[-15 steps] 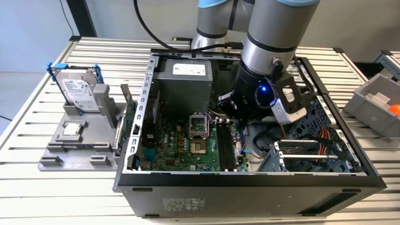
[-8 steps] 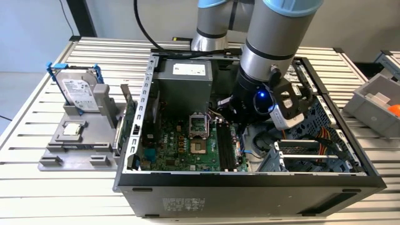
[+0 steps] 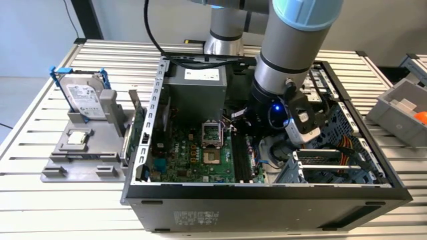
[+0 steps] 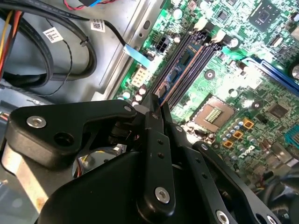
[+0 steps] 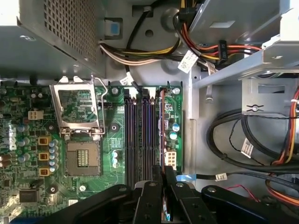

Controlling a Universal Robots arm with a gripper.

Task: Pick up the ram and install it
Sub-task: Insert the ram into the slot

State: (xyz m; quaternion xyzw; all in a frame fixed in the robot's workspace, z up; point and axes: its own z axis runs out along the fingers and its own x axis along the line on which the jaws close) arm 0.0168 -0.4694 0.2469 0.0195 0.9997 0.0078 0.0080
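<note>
The ram (image 5: 162,126) is a thin board seen edge-on, standing in line with the outermost of the long black motherboard slots (image 5: 138,130), the one next to the case wall. In the second wrist view, small dark chips show on the side of the ram (image 4: 180,70). My gripper (image 5: 162,170) is shut on the end of the stick nearest the cameras, also seen in the second wrist view (image 4: 156,103). I cannot tell how deep the stick sits in its slot. In the exterior view the arm's wrist (image 3: 293,120) reaches down into the open computer case (image 3: 267,192).
The open processor socket (image 5: 81,156) lies beside the slots. Bundled cables (image 5: 233,140) and a metal drive cage (image 5: 233,18) crowd the wall side. The power supply (image 3: 200,85) sits at the case's back. Outside stand a hard drive (image 3: 85,100) on a grey fixture and a grey bin (image 3: 403,107).
</note>
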